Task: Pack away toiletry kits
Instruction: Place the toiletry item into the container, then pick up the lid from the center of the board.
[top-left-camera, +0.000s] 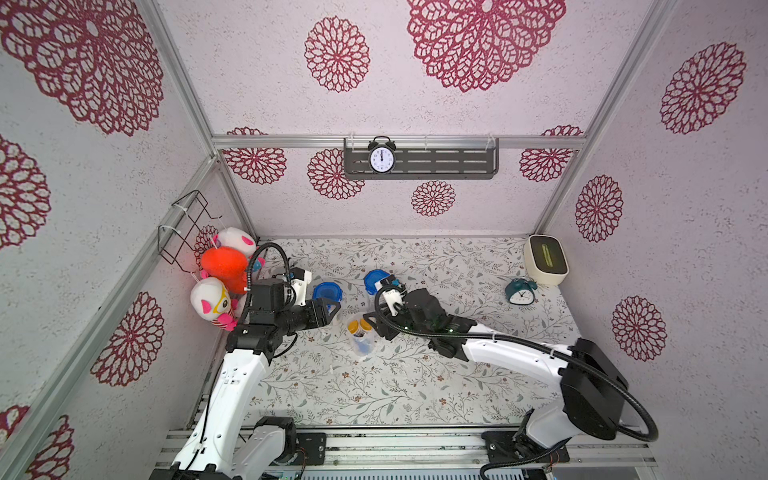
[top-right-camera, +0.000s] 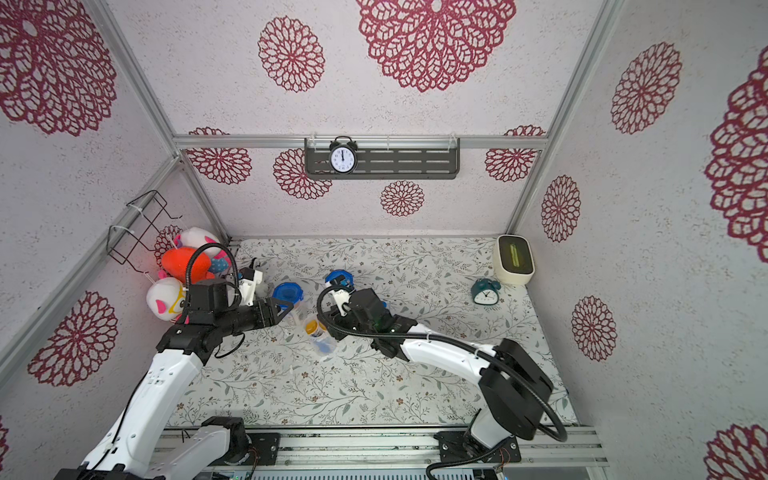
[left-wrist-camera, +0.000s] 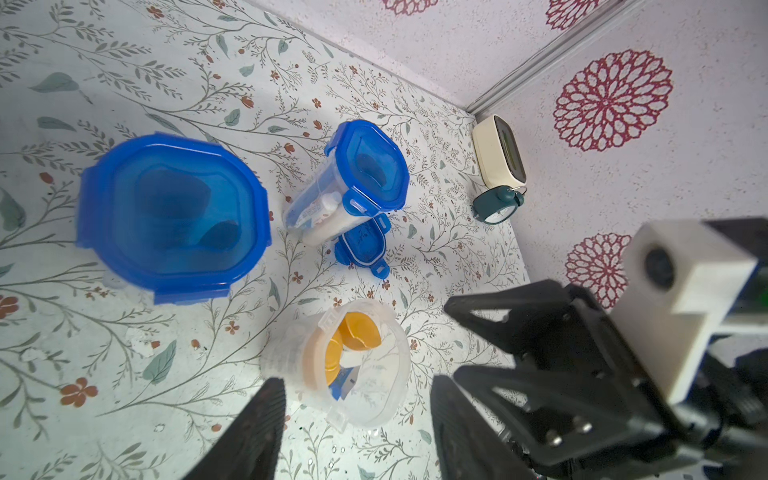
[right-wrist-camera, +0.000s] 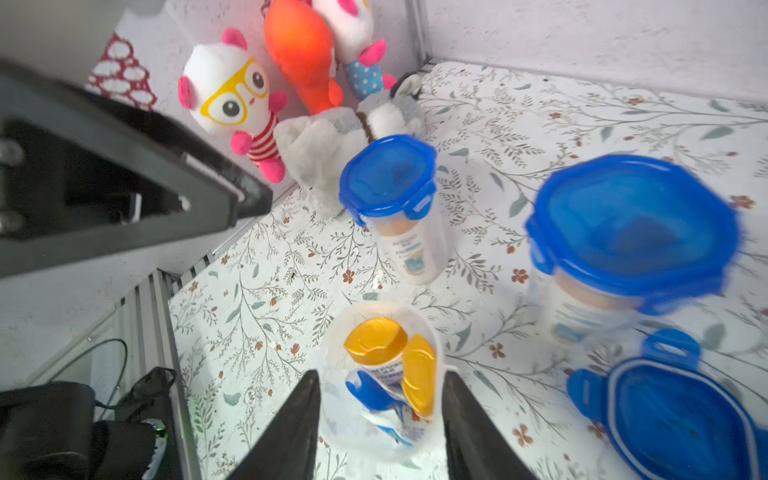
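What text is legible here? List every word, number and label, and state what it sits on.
Nothing can be quoted for certain.
Black alarm clock on the wall shelf: dial numerals, too small.
Teal alarm clock: dial numerals, too small.
White bottle in the lidded cup: blue label print, blurred.
Orange-capped bottle in the open cup: label print, blurred.

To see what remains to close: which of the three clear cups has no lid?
The cup nearest the front edge: its mouth is open, showing orange bottle caps. The other two carry blue lids.
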